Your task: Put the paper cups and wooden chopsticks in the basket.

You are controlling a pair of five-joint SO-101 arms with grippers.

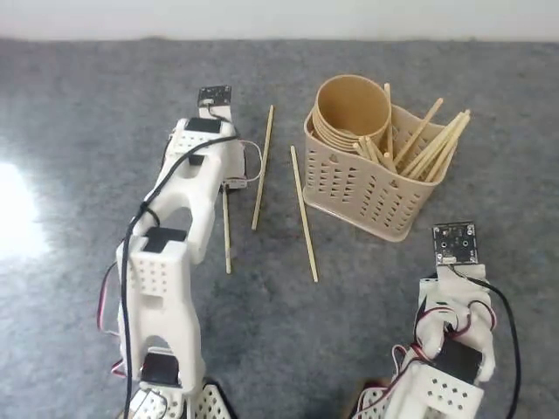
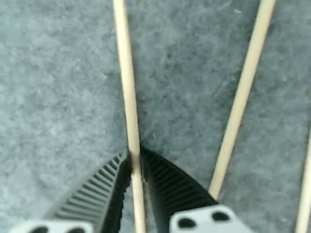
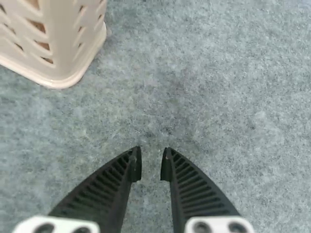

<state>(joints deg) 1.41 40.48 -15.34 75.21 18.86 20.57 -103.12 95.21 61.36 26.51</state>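
Grey felt-like matting is covering the bench (image 1: 87,105), and I am watching the left tool (image 2: 134,154) pinching a wooden chopstick (image 2: 127,87) that is lying flat on it, the ribbed fingers (image 2: 167,182) pressing on the stick from both sides near its middle. I am judging this stick as light, stiff and smooth, so it is likely to swivel or slip in a pinch made far from its middle; a hold this near the centre would be carrying it more level. A second chopstick (image 1: 263,166) is lying just beside it, apart from it, and a third chopstick (image 1: 303,212) is lying between that one and the basket (image 1: 376,188). The beige slotted basket is already holding a nested stack of paper cups (image 1: 352,109), sitting upright at one end, and a bundle of chopsticks (image 1: 432,144) leaning out over the rim at the other. The right tool (image 3: 150,165) is hanging low over bare matting near the basket's corner, its fingers slightly spread and gripping nothing.
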